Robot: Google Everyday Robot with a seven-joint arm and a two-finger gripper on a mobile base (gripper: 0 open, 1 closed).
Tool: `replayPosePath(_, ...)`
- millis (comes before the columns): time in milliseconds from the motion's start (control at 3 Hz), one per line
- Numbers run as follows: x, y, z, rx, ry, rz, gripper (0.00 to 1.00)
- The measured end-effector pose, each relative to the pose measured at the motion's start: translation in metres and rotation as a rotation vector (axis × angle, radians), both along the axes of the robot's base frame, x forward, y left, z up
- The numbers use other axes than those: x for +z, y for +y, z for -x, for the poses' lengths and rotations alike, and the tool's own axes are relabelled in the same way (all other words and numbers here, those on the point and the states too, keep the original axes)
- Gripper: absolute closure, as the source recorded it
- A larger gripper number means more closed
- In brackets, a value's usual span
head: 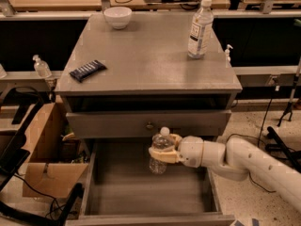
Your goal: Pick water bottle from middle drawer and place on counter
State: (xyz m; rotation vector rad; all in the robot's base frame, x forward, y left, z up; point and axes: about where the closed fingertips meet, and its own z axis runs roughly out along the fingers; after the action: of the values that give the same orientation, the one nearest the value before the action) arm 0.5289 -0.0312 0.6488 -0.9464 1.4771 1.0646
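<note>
My gripper [162, 150] is shut on the water bottle [160, 153], a small clear bottle with a white cap, and holds it upright above the open middle drawer [141, 192], just in front of the closed drawer front with a round knob [149, 125]. The white arm reaches in from the lower right. The grey counter [146, 55] lies above and behind.
On the counter stand a white bowl [117, 17] at the back left, a taller labelled bottle [200, 28] at the back right and a dark snack bar [87, 70] at the left. A cardboard box [44, 154] stands left of the cabinet; cables lie on the floor.
</note>
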Motion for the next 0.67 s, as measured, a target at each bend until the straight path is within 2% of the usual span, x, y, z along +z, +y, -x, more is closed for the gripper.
replayPosePath(333,0.099,-0.001,-0.011,0.043,-0.032,0.003,1.00)
replayPosePath(667,0.203,0.007,-0.026,0.041,-0.088,0.032,1.00)
